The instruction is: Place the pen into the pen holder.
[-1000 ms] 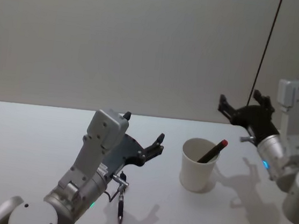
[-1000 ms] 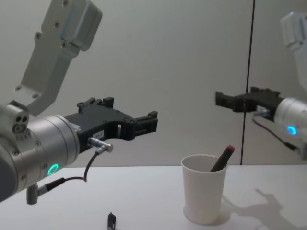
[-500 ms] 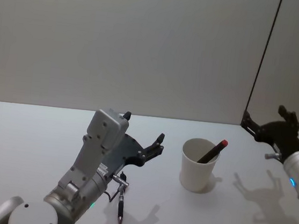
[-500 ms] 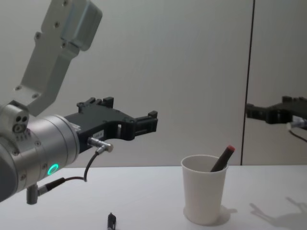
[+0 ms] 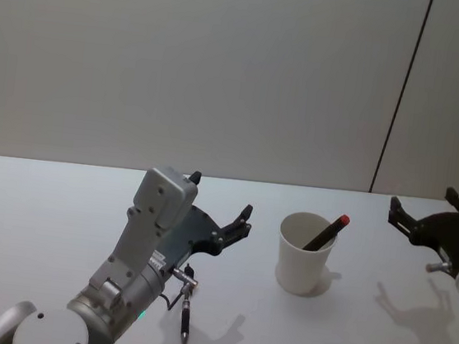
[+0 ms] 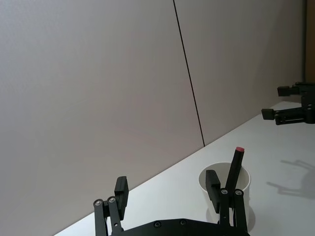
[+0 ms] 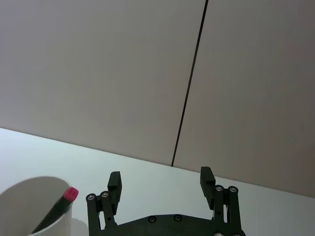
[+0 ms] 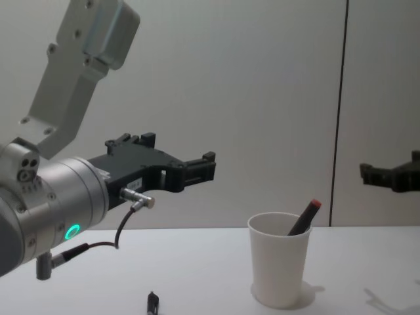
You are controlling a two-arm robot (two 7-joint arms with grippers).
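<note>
The pen holder (image 5: 304, 263) is a white paper cup standing upright on the table, seen side-on as the pen holder (image 8: 279, 266). A black pen (image 5: 328, 231) with a red end stands in it, leaning on the rim. A second black pen (image 5: 185, 321) lies flat on the table under my left arm. My left gripper (image 5: 222, 196) hovers open and empty above the table, left of the cup. My right gripper (image 5: 425, 203) is open and empty, well to the right of the cup and apart from it. The right wrist view shows the cup (image 7: 34, 209) at its edge.
The white table (image 5: 42, 217) reaches back to a plain grey wall with a dark vertical seam (image 5: 399, 100). Bare tabletop lies between the cup and my right gripper (image 8: 388, 172), and across the left half.
My right gripper has pulled away from above the cup, moving right and lower, still open. The red-ended pen stays in the cup. The left arm has not moved.
</note>
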